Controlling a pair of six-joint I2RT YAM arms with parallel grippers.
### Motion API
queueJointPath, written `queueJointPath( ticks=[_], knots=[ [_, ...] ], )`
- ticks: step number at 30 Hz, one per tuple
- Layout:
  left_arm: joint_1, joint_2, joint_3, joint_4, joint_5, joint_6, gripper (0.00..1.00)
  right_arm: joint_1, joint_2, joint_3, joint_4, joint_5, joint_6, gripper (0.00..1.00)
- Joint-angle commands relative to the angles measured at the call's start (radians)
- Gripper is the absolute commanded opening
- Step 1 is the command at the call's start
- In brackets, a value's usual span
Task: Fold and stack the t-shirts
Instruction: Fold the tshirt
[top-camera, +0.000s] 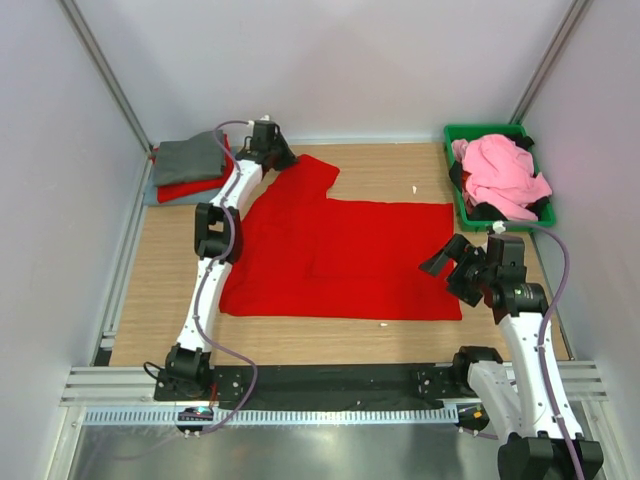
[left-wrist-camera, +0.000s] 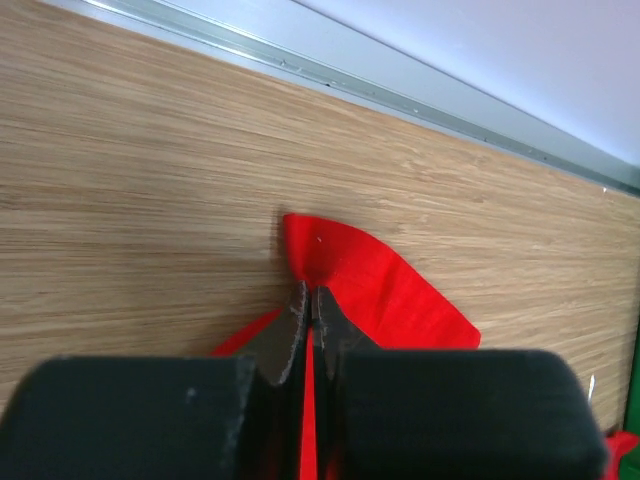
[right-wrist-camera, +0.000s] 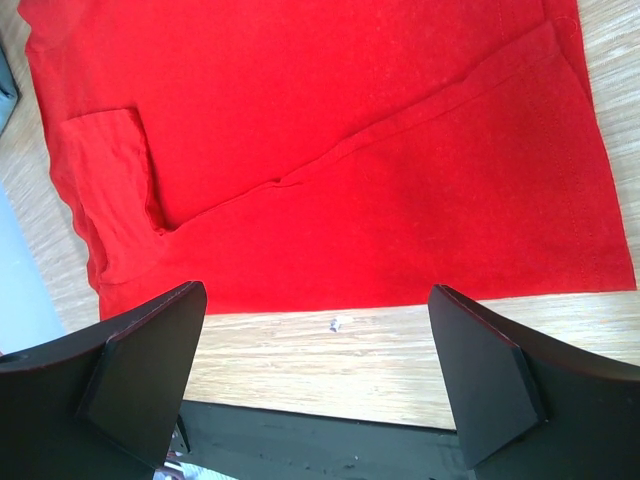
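From my end, the left gripper (left-wrist-camera: 308, 300) is pinched tight on the far corner of the big red t-shirt (top-camera: 340, 260) spread on the table (top-camera: 300, 338). The right gripper (right-wrist-camera: 315, 300) hangs wide open and empty over its right edge.

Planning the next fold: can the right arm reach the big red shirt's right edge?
Likely yes: the right claw hangs open just off the right edge of the big red shirt, nothing between them.
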Motion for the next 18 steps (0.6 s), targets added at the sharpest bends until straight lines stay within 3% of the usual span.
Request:
queueJointPath(
  ticks=[1, 8, 18],
  knots=[
    [0.004, 0.011, -0.005, 0.056, 0.000, -0.001, 0.00, 0.001, 0.008, 0.002, 0.040, -0.016, -0.017, 1.00],
    [0.004, -0.012, -0.017, 0.078, 0.017, 0.005, 0.00, 0.001, 0.014, -0.007, 0.052, -0.020, -0.009, 1.00],
    [0.004, -0.179, -0.136, 0.060, 0.034, 0.042, 0.00, 0.001, 0.048, 0.016, 0.104, -0.014, 0.004, 1.00]
  ],
)
